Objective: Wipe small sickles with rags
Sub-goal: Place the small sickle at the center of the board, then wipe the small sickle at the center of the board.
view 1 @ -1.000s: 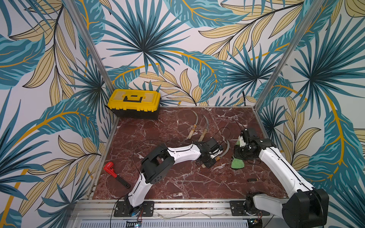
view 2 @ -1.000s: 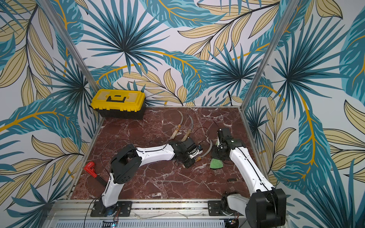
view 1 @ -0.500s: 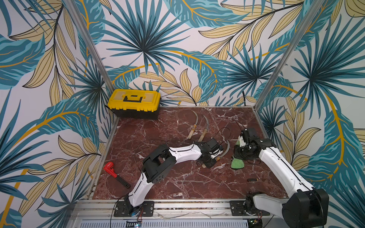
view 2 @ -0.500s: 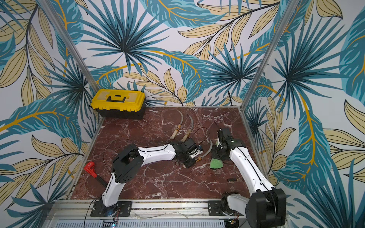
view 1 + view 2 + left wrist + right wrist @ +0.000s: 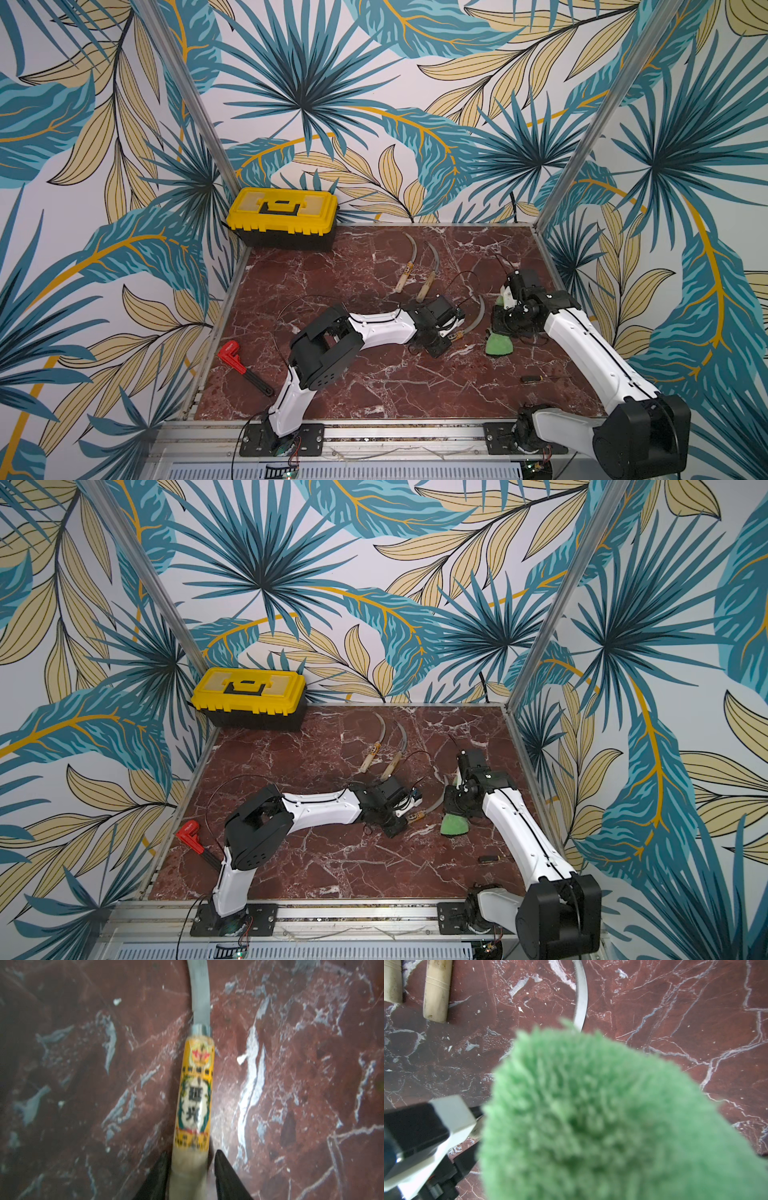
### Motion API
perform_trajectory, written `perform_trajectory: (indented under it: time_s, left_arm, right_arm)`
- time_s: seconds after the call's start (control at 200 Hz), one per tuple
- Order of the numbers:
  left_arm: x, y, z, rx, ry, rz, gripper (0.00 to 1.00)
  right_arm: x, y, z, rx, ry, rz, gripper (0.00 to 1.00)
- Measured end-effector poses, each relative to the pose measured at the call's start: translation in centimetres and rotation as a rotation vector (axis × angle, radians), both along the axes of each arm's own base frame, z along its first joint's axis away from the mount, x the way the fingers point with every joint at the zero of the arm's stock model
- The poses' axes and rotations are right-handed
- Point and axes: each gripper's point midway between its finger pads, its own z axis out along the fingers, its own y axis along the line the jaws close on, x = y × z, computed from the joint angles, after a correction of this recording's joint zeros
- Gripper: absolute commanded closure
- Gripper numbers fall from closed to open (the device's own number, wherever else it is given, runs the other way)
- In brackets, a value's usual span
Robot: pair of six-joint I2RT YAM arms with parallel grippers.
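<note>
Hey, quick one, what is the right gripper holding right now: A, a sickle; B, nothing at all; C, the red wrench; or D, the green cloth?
D: the green cloth bulges right in front of the right wrist camera and hangs bunched from the right gripper in both top views.

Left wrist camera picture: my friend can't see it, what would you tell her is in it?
A small sickle lies on a dark red marble table, with a yellow-orange label on its pale handle and a grey blade curving away. The left gripper's black fingers flank the handle's end, a small gap beside one.
</note>
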Motion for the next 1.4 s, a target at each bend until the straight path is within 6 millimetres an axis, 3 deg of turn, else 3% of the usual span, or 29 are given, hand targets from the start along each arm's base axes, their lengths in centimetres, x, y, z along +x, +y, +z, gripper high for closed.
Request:
perform_trajectory:
  time_s: [0.24, 0.436, 1.046, 1.217, 1.402]
  left_arm:
    - [-1.5, 2.5, 0.6, -0.068, -0.026, 0.035, 0.60]
    - [-2.2, 3.6, -0.2, -0.099, -0.032, 0.053, 0.60]
    - [-1.9, 3.2, -0.3, -0.229, -0.107, 0.063, 0.64]
    - [-1.8, 3.3, -0.4, -0.254, -0.124, 0.068, 0.68]
    - [-1.7, 3.4, -0.4, -0.282, -0.139, 0.079, 0.74]
  right_arm:
    - [0.2, 0.0, 0.2, -0.003, 0.016, 0.004, 0.85]
    - [-0.3, 0.0, 0.7, 0.001, 0.015, 0.004, 0.84]
    - [0.1, 0.1, 2.4, 0.003, -0.015, 0.008, 0.84]
    - [-0.3, 0.3, 2.2, 0.011, 0.007, 0.023, 0.84]
    - [0.1, 0.9, 0.6, 0.023, 0.085, 0.044, 0.84]
